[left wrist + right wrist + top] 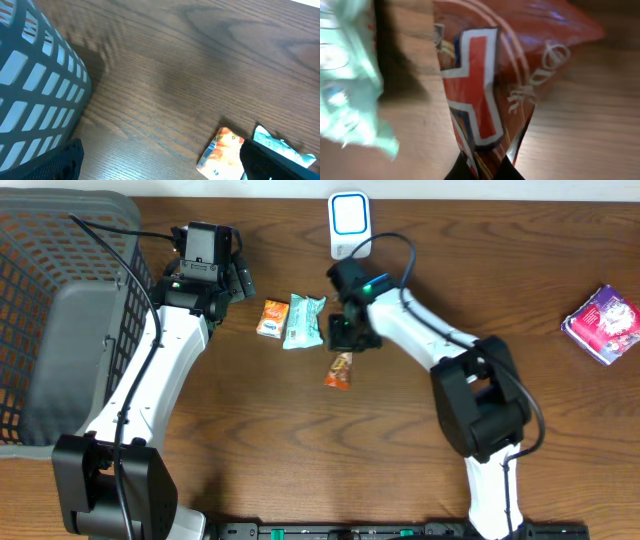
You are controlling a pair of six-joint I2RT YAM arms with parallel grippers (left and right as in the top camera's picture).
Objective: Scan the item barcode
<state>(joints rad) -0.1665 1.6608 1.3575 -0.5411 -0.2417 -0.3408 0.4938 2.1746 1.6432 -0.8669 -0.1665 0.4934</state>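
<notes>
A red-orange snack packet [340, 370] lies just in front of my right gripper [346, 345]. In the right wrist view the red packet [485, 85] fills the frame, and my right gripper [487, 167] is shut on its lower end. The white scanner [349, 220] with a blue screen stands at the table's far edge, behind the right arm. My left gripper [210, 280] hovers open by the basket. Its dark fingers [280, 162] stand wide apart with bare table between them, and the right finger sits next to an orange packet [222, 152].
A grey mesh basket [60, 310] fills the left side. An orange packet [272, 318] and a teal packet [303, 320] lie side by side between the arms; the teal packet [350, 75] is close to the held one. A purple packet [602, 323] rests far right.
</notes>
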